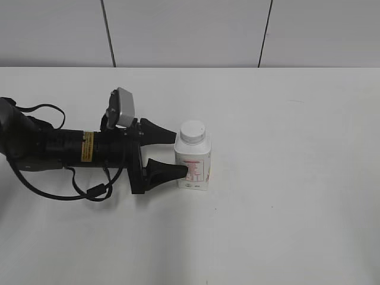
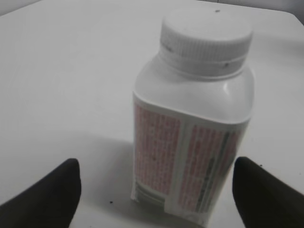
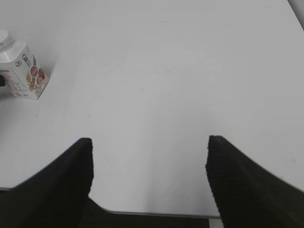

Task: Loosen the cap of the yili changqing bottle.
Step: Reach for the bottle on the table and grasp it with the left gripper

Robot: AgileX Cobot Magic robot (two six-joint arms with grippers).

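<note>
The yili changqing bottle [image 1: 193, 161], white with red print on its label, stands upright near the middle of the white table [image 1: 285, 208]. Its white cap [image 1: 193, 130] sits on the neck. My left gripper [image 1: 181, 155] lies low on the table, coming in from the left. It is open, one black finger [image 1: 168, 171] near the bottle's front side, the other behind it. In the left wrist view the bottle [image 2: 190, 142] and cap [image 2: 205, 35] fill the gap, with space on both sides. My right gripper [image 3: 148, 142] is open and empty over the table's edge, far from the bottle [image 3: 21, 71].
The left arm [image 1: 53, 148] with its cables stretches along the left of the table. A grey wall [image 1: 190, 29] rises behind. In the right wrist view the table's front edge [image 3: 156, 213] runs just below the fingers.
</note>
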